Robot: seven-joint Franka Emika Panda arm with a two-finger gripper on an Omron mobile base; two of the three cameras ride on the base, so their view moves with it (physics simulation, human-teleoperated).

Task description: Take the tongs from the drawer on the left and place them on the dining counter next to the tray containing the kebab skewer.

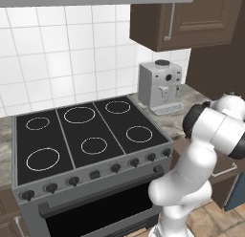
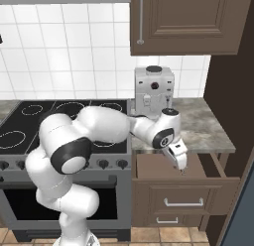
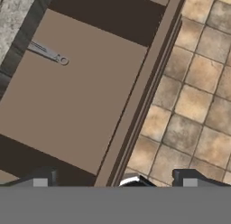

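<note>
A home kitchen: black stove (image 1: 91, 135), white tiled wall (image 1: 57, 54), coffee machine (image 1: 160, 85), brown wooden cabinets (image 2: 183, 22).

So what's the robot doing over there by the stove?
It is reaching down over the drawer, which is pulled open beside the stove. Its gripper hangs above the drawer with the jaws open and nothing in them. In the hand view the tongs lie on the drawer's brown floor, partly tucked under the counter edge. It has not picked them up yet.
</note>
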